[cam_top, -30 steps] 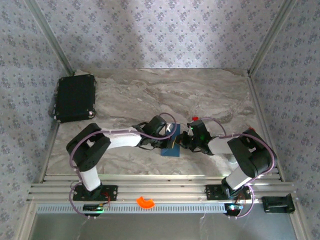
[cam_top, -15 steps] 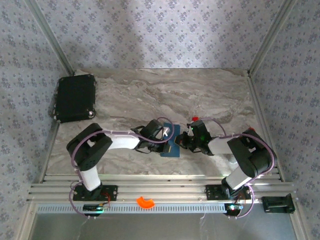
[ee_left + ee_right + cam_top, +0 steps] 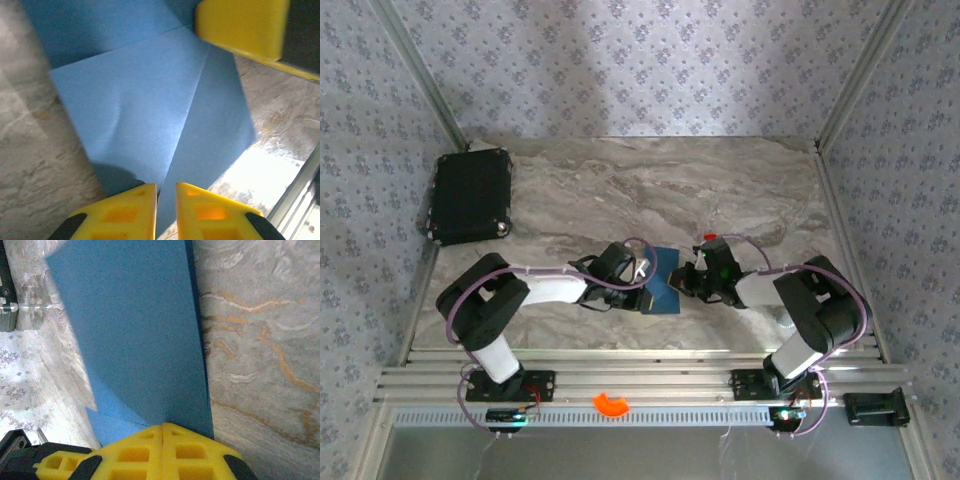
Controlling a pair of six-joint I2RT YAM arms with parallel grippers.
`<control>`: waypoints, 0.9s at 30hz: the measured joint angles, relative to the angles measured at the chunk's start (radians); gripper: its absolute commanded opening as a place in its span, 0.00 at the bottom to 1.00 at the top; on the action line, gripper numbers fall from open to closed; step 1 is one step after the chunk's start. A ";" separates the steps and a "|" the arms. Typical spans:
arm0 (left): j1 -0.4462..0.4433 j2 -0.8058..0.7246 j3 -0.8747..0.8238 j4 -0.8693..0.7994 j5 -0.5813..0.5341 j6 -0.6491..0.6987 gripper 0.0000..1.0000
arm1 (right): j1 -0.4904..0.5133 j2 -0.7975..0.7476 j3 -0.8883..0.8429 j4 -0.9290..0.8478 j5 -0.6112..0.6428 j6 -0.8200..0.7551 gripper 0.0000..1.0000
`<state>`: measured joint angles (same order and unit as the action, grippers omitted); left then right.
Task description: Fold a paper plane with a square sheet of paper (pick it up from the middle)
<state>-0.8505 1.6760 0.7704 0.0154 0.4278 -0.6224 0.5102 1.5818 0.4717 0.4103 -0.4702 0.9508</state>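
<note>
Looking at the near middle of the grey marbled tabletop (image 3: 720,180), you see the thin dark blue creased sheet of paper (image 3: 150,110) lying flat between your 2 grippers. Your right gripper (image 3: 163,426) is clenched on 1 edge of it. Your left gripper (image 3: 166,186) sits over the opposite corner, its yellow fingers parted by a narrow slit.
</note>
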 measured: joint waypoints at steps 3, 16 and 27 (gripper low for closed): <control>0.000 0.000 0.040 -0.003 0.006 -0.008 0.20 | 0.001 -0.051 0.029 -0.078 0.006 -0.025 0.20; 0.021 -0.124 0.016 -0.004 -0.032 -0.022 0.02 | 0.029 -0.187 0.063 -0.241 0.058 -0.077 0.11; 0.030 -0.087 -0.046 -0.010 -0.016 -0.026 0.02 | 0.081 -0.071 0.092 -0.211 0.035 -0.061 0.04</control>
<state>-0.8207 1.5890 0.7246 0.0051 0.4114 -0.6483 0.5911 1.5105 0.5632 0.1997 -0.4347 0.8902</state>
